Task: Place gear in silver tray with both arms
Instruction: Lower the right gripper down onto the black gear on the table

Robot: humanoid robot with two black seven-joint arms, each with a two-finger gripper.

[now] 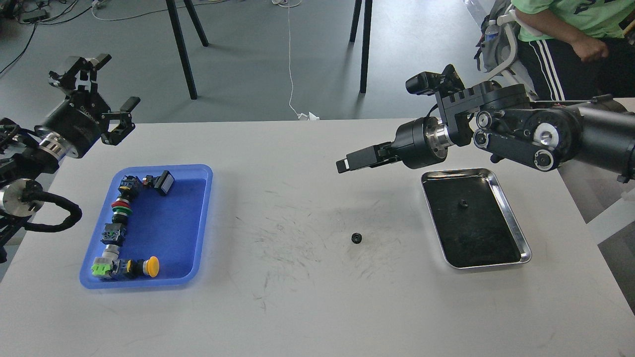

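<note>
Gear (356, 238) lies bare on the table (307, 307); left gripper (106, 91) spread, right gripper (349, 162) unreadable edge-on.

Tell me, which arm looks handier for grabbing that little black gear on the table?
The right gripper: it hangs nearer the gear and silver tray; the left gripper is far off, past the blue tray.

A blue tray (203, 198) of push-button switches (121, 225) sits on the white table (297, 307).
</note>
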